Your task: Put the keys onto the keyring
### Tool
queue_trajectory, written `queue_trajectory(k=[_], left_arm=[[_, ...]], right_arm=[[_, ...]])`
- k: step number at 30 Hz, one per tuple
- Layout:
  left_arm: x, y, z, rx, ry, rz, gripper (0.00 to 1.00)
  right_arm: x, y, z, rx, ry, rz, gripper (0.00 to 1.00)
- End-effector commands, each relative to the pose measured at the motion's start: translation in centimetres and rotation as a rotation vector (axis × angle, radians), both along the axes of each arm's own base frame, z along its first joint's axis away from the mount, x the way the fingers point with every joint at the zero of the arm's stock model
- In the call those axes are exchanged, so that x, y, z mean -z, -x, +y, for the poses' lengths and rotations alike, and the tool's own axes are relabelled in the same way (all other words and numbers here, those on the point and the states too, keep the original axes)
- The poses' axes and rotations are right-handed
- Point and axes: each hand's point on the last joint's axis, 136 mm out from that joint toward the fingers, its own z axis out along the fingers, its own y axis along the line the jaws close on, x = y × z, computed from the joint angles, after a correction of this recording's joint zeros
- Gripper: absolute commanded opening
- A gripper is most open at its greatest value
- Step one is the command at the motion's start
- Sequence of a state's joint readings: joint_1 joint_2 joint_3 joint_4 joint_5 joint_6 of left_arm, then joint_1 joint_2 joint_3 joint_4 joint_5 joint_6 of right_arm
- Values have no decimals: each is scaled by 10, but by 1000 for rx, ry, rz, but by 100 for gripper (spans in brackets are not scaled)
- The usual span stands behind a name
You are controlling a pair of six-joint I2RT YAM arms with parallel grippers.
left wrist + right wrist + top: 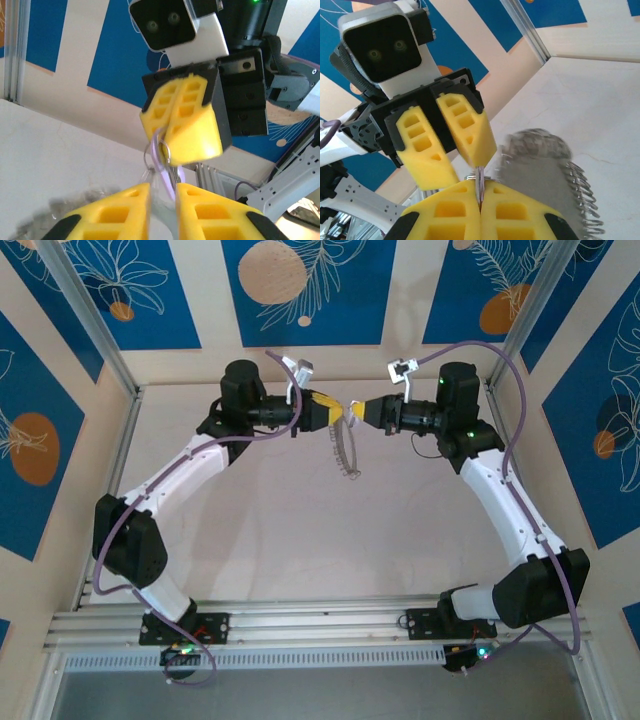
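Over the far part of the pale counter [300, 540] the two arms meet tip to tip. The left end effector [334, 413] has its yellow fingers [467, 127] a little apart. The right end effector [357, 411], facing it, is pressed tight on the small key [160, 159], whose lilac head and silver blade poke out between the two. The keyring [344, 455] hangs just beneath them, fringed with tiny loops. From here I can tell what holds it up: the key in the right gripper.
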State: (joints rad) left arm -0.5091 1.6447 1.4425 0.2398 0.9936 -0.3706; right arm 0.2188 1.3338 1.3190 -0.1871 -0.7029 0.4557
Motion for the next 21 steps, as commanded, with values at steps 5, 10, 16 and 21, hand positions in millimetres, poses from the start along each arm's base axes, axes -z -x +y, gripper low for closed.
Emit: queue_trajectory(k=[5, 10, 16, 21], left_arm=[[-11, 8, 3, -9, 45, -26, 49], [-7, 9, 7, -31, 43, -25, 53], [1, 9, 16, -77, 42, -12, 54], [6, 9, 26, -134, 65, -8, 53]], right_arm=[[6, -10, -9, 39, -12, 10, 0], [29, -22, -12, 54, -2, 56, 0], [61, -43, -15, 76, 12, 99, 0], [83, -66, -14, 95, 4, 138, 0]])
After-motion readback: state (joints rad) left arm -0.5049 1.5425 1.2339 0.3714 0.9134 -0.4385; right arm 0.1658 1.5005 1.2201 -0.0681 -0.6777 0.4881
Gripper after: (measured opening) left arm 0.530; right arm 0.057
